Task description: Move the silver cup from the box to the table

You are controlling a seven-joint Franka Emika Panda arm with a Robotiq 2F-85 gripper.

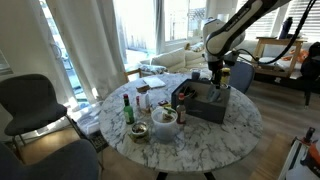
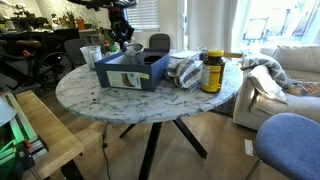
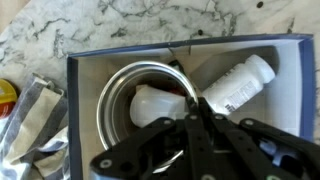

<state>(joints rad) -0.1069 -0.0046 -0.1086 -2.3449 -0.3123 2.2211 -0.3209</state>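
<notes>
The small silver metal cup (image 3: pixel 118 95) sits inside the dark low-sided box (image 3: pixel 180 46), left of centre, a white plastic bottle (image 3: pixel 236 84) lying just beside it. The black gripper (image 3: pixel 190 120) hangs over its right rim (clenched on it); a thin rim pinch might slip or snag the bottle.

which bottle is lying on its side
The white bottle in the box, lying flat beside the silver cup. The green bottle stands upright on the table.
</notes>
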